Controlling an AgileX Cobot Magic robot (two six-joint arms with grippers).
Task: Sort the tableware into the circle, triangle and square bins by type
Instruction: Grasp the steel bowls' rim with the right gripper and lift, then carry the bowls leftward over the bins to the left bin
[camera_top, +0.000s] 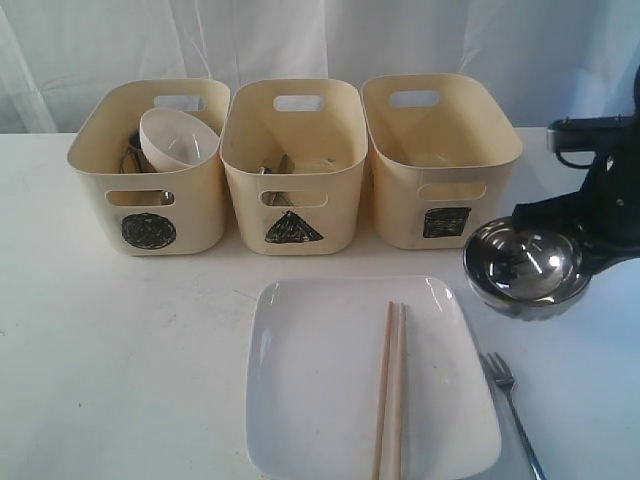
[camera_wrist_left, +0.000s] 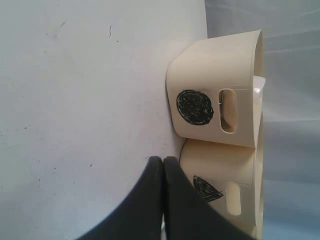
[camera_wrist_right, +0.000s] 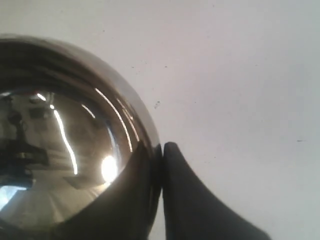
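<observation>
No real words or numbers anywhere, just black scribbled signs: a circle (camera_top: 149, 231) on the left cream plastic tub (camera_top: 95, 205), a triangle (camera_top: 293, 229) on the middle tub (camera_top: 245, 205), a square (camera_top: 446, 222) on the right tub (camera_top: 395, 215).

Lab: white table (camera_top: 120, 360), curtain backdrop (camera_top: 90, 50)

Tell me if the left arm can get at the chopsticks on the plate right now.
Probably yes. The chopsticks lie uncovered on the plate, the left gripper is shut and empty, and the right gripper holds the steel bowl off to one side. How far the left arm must travel is not visible.
</observation>
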